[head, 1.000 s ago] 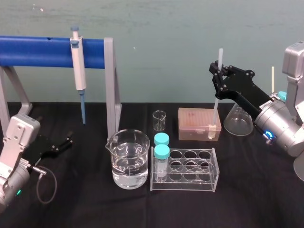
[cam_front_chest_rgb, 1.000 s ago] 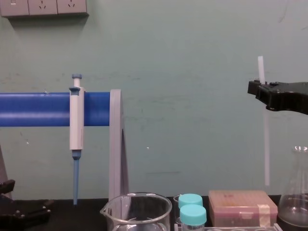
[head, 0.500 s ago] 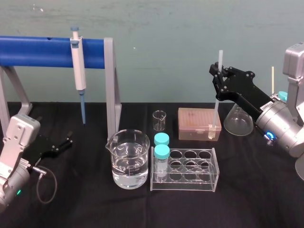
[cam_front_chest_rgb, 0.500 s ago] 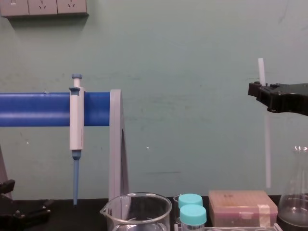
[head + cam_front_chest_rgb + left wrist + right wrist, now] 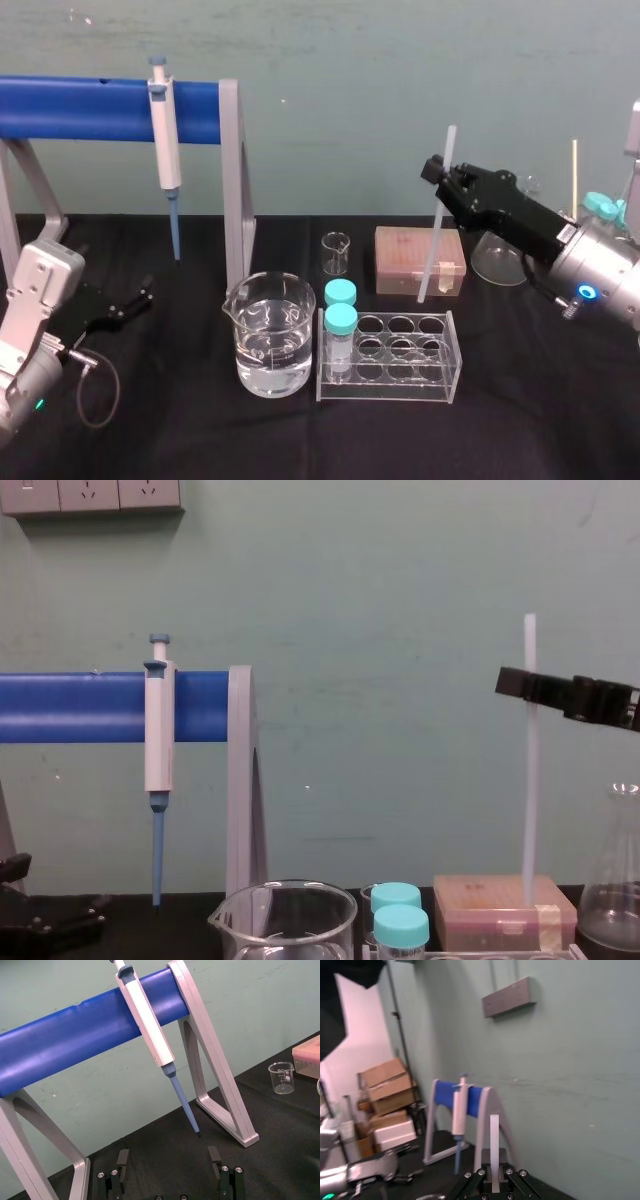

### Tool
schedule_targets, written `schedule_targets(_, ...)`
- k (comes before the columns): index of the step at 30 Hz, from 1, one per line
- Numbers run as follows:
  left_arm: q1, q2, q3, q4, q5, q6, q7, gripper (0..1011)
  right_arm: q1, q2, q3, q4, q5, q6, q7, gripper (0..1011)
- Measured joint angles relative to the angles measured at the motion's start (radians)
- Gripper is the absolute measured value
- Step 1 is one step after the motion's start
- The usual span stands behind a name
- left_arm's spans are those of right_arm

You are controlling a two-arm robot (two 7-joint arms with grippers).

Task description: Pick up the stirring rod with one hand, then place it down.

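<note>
The right pincer point(image 5: 440, 183) reached in from the right side of the counter point(image 5: 540, 400) and was pinching the stirring rod point(image 5: 431, 245) on its upper part, with a short length sticking up above the fingers. The rod's long axis ran close to vertical. In the head view it leaned a little, upper end toward the robot's right and lower end toward its left, while in the chest view the rod point(image 5: 528, 780) looked plumb below the pincer point(image 5: 522, 683). Its lower end pointed down at the counter and hung in front of the pinkish box point(image 5: 405, 258), between that box and the clear rack point(image 5: 400, 362); whether the tip met the counter could not be told. In the right wrist view the rod point(image 5: 493, 1140) stood straight up out of the black fingers point(image 5: 482, 1176) pressed against it. The left pincer point(image 5: 125, 305) sat low at the left of the counter, and its fingers point(image 5: 116, 1176) were spread apart with nothing between them. A white-and-blue pipette point(image 5: 165, 130) hung tip down from the blue bar point(image 5: 80, 108) of a grey stand. A beaker of water point(image 5: 268, 340) stood just left of the rack, which held two blue-capped vials point(image 5: 341, 322) at its left end.
</note>
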Motion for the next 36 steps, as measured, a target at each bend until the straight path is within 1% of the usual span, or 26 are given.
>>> schedule_targets(1,0.0,0.0,0.0,0.0,0.0,0.0,0.0,1000,0.003,0.005,-0.008,0.01,0.005,-0.007,0.023,66)
schedule_targets(7,0.0,0.0,0.0,0.0,0.0,0.0,0.0,1000,0.009,0.018,-0.041,0.033,0.007,-0.054,0.078,66)
schedule_targets(11,0.0,0.0,0.0,0.0,0.0,0.0,0.0,1000,0.013,0.025,-0.067,0.04,-0.018,-0.095,0.091,66)
schedule_targets(13,0.0,0.0,0.0,0.0,0.0,0.0,0.0,1000,0.017,0.03,-0.087,0.046,-0.047,-0.132,0.09,66)
schedule_targets(15,0.0,0.0,0.0,0.0,0.0,0.0,0.0,1000,0.019,0.032,-0.096,0.05,-0.06,-0.147,0.088,66)
schedule_targets(20,0.0,0.0,0.0,0.0,0.0,0.0,0.0,1000,0.029,0.031,-0.118,0.07,-0.075,-0.171,0.075,66)
schedule_targets(36,0.0,0.0,0.0,0.0,0.0,0.0,0.0,1000,0.053,0.014,-0.172,0.161,-0.075,-0.214,0.06,66)
